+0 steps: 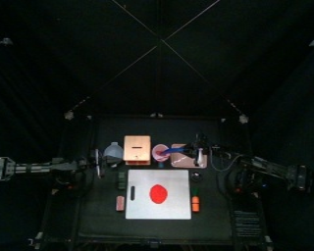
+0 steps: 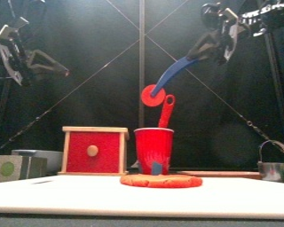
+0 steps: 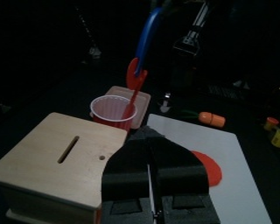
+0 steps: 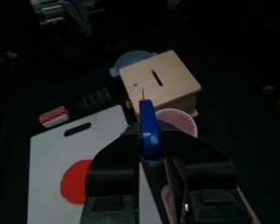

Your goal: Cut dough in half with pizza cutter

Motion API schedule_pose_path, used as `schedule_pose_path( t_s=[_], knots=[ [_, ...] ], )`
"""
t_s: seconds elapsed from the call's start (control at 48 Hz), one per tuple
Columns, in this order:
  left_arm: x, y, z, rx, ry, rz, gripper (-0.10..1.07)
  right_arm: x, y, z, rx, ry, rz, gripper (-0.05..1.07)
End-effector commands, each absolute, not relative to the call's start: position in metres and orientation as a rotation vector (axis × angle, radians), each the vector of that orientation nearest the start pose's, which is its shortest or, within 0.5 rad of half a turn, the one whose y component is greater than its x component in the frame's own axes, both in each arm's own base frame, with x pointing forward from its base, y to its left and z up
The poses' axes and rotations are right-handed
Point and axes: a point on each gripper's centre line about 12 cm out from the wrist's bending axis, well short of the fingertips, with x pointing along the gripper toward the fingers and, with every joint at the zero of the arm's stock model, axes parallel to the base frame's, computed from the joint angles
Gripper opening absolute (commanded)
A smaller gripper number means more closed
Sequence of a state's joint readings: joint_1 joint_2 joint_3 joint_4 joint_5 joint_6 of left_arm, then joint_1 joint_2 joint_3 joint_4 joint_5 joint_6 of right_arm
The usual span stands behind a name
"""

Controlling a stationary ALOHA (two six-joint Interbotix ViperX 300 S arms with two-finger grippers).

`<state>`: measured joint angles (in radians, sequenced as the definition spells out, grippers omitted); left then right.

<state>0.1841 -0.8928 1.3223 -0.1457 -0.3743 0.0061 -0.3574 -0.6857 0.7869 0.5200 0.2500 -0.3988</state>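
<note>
The dough (image 1: 157, 192) lies flat and round on the white board (image 1: 179, 179); it also shows low and red in the front view (image 2: 161, 180). My right gripper (image 2: 216, 43) hangs high at the right, shut on the dark blue handle of the pizza cutter (image 2: 176, 70). The cutter slants down to a red round end above the red cup (image 2: 154, 149). A separate red tool stands in the cup. The right wrist view has the blue handle (image 4: 146, 131) between the jaws. My left gripper (image 3: 149, 166) is shut and empty, raised at the left.
A wooden box (image 2: 93, 150) with a slot stands behind the board, left of the cup. Small objects (image 1: 195, 203) lie at the board's sides. A metal pot (image 2: 272, 165) sits at the right, a grey-and-green object (image 2: 8, 167) at the left.
</note>
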Motion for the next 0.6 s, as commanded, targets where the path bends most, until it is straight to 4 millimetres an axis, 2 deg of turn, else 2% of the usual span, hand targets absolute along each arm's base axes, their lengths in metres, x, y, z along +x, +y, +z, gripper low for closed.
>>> schedule_pose_path(
  t_s=[0.0, 0.25, 0.583],
  knots=[
    [0.195, 0.043, 0.244, -0.112, 0.007, 0.235, 0.02, 0.249, -0.063, 0.333, 0.159, 0.212, -0.221, 0.39],
    [0.196, 0.042, 0.249, -0.098, -0.004, 0.226, 0.02, 0.249, -0.032, 0.31, 0.103, 0.168, -0.139, 0.39],
    [0.2, 0.038, 0.25, -0.05, 0.006, 0.196, 0.02, 0.259, -0.007, 0.277, 0.077, 0.148, -0.094, 0.39]
  ],
)
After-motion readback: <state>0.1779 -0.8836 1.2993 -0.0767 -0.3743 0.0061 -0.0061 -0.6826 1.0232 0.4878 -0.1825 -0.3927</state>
